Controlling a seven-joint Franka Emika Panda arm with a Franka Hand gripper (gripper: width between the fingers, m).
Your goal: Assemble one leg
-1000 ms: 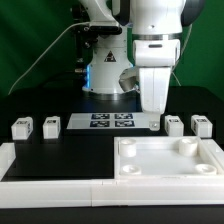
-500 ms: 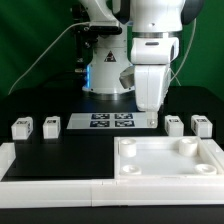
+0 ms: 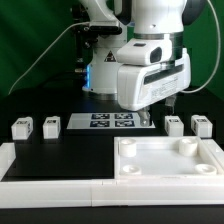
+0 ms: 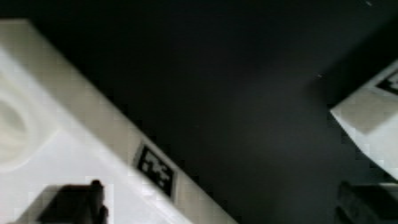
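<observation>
Four small white legs stand in a row on the black table: two at the exterior view's left [image 3: 21, 127] [image 3: 51, 125] and two at its right [image 3: 174, 125] [image 3: 201, 125]. My gripper [image 3: 150, 112] hangs above the table between the marker board [image 3: 112, 121] and the right-hand legs, touching none of them. In the wrist view the two dark fingertips [image 4: 71, 203] stand wide apart around my gripper's middle [image 4: 217, 205], with black table and the white square part's edge between them. A white tagged piece [image 4: 365, 95] shows at that view's edge; I cannot tell if it is a leg.
The large flat white square part [image 3: 168, 158] with round corner sockets lies in front at the exterior view's right; its tagged edge shows in the wrist view [image 4: 107, 150]. A white rail [image 3: 50, 185] borders the table's front. The robot base stands behind.
The hand has turned while still hanging straight down and shifted a little toward the exterior view's left. The legs and the square part have not moved.
</observation>
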